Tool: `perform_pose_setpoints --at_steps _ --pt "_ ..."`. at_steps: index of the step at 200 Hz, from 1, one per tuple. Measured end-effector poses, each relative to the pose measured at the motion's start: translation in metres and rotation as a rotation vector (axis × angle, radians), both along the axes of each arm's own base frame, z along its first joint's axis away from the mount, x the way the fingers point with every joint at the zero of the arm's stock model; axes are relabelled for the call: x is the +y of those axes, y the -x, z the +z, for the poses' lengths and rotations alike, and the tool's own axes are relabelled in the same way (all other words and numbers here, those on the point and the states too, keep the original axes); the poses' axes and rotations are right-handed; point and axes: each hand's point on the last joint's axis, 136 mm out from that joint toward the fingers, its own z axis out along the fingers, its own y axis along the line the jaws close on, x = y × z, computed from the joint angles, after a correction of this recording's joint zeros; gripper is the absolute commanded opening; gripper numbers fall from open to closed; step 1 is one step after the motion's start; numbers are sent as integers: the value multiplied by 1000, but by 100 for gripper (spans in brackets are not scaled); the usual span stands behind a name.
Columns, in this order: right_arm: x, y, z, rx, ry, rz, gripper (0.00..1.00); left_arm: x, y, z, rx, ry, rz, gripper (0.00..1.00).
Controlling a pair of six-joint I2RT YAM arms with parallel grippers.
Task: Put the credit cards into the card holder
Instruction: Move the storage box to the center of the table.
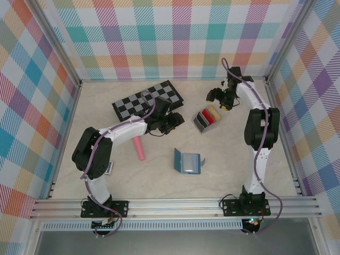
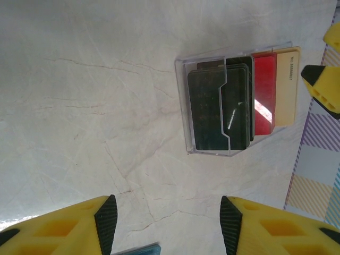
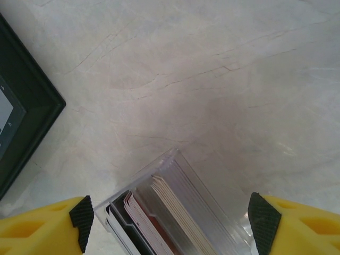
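The credit cards stand on edge in a clear plastic box (image 1: pixel 200 124): black (image 2: pixel 220 109), red (image 2: pixel 264 93) and tan-yellow (image 2: pixel 287 87) stacks, with the red stack (image 1: pixel 203 116) also seen from above. The card holder (image 1: pixel 187 161), a teal wallet, lies open with its pale inside showing, nearer the arms. One teal corner (image 2: pixel 139 249) peeks in below my left gripper (image 2: pixel 167 220). That left gripper (image 1: pixel 171 125) is open and holds nothing, left of the box. My right gripper (image 3: pixel 172 219) hovers open over the card edges (image 3: pixel 175 223); from above it (image 1: pixel 222 101) is just behind the box.
A black-and-grey checkerboard (image 1: pixel 147 99) lies at the back left, its dark frame (image 3: pixel 24 127) near the right gripper. A pink stick (image 1: pixel 138 149) lies beside the left arm. The right gripper's yellow finger (image 2: pixel 325 85) reaches past the box. Plaid walls enclose the table.
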Motion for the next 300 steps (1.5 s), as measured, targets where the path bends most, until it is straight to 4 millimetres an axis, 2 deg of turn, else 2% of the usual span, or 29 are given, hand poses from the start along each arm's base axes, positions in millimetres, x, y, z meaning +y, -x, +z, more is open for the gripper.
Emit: perform_pose_setpoints --at_steps 36,95,114,148,168,194,216,239,272,300 --pt "14 -2 -4 33 -72 57 78 3 5 -10 19 -11 -9 57" --pt "40 17 -8 87 -228 152 72 7 4 -13 7 -20 -18 58" --pt "49 34 -17 130 -279 170 71 10 2 -13 1 -22 -17 59" --pt "70 77 -25 206 -322 196 70 12 0 -13 1 -17 -24 59" --pt "82 100 -19 213 -331 204 70 10 0 -15 7 -7 -35 56" --pt "92 121 -5 200 -345 203 69 6 0 -27 29 -2 -49 52" --pt "94 126 4 175 -347 194 70 4 2 -39 58 -6 -57 48" --pt "84 122 2 149 -278 168 69 2 3 -51 84 -8 -64 43" --pt "71 122 4 106 -159 139 67 -1 1 -56 94 -12 -66 37" --pt "75 127 15 55 -76 160 66 -1 0 -62 103 -17 -66 33"
